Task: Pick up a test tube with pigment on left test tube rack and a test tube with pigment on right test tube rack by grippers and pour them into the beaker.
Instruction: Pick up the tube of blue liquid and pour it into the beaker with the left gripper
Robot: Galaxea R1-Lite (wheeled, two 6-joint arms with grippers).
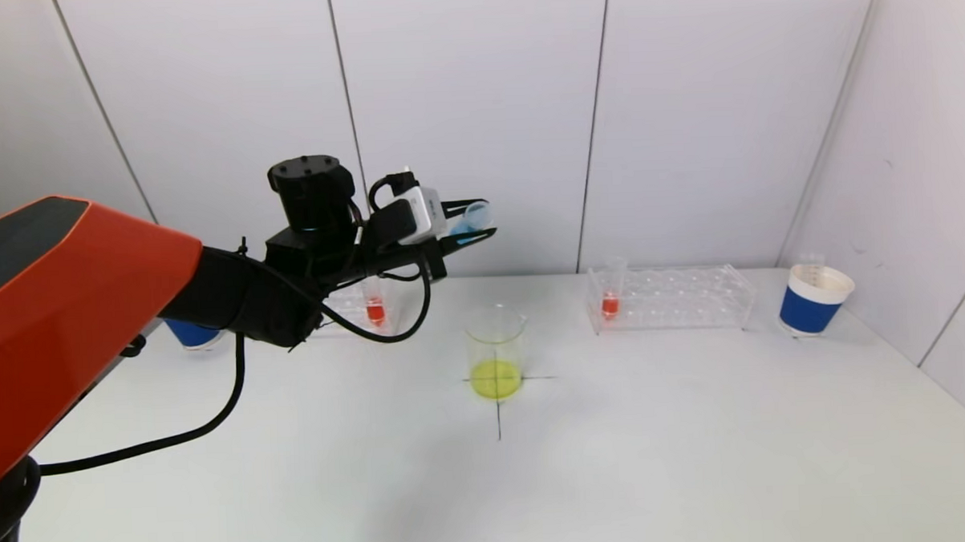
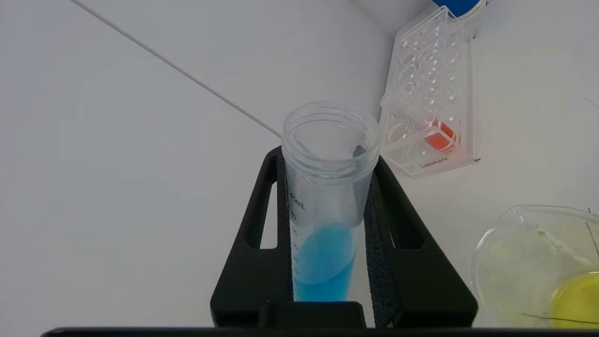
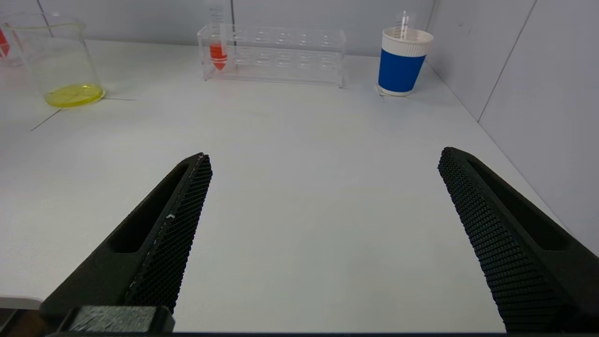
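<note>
My black left end effector (image 2: 327, 262) frames a clear test tube (image 2: 326, 196) of blue pigment. On the white worktop (image 1: 657, 441), a clear beaker (image 1: 496, 352) holds yellow liquid over a black cross mark (image 1: 499, 407). Orange-red pigment tints tubes in the left rack (image 1: 354, 311) and right rack (image 1: 670, 298), both transparent. A blue paper cup (image 1: 814, 299) has a white rim. My right end effector (image 3: 323, 234) shows black honeycomb-patterned pads (image 3: 180, 234).

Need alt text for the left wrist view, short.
Left gripper clamps a tilted open test tube part-filled with blue liquid. Beyond it sit a clear rack holding an orange-filled tube and a beaker with yellow liquid.
</note>
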